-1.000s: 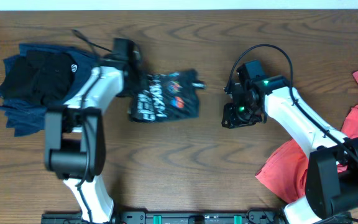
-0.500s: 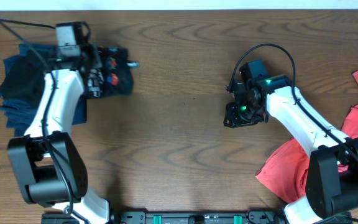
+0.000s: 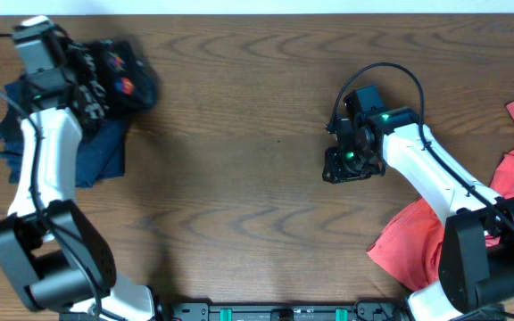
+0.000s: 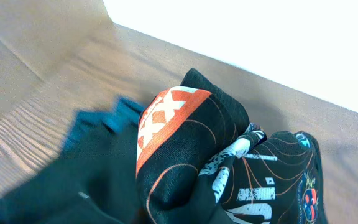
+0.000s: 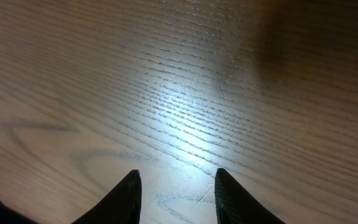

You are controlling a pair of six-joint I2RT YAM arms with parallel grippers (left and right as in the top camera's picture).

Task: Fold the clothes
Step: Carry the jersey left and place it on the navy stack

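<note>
Overhead: left tool (image 3: 86,82) clenched on the bunched shirt (image 3: 121,76), which hangs just beside it over the navy pile (image 3: 87,152). Right tool (image 5: 178,180) released, bare worktop (image 5: 179,74) beneath. Best lower the shirt flat onto the pile before letting go.

Black printed shirt (image 3: 119,78) over navy garment (image 3: 101,153)

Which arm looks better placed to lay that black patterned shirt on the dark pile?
Left. The left gripper is shut on the black shirt, right at the navy pile. The right gripper stands open and empty over bare table, far across.
</note>
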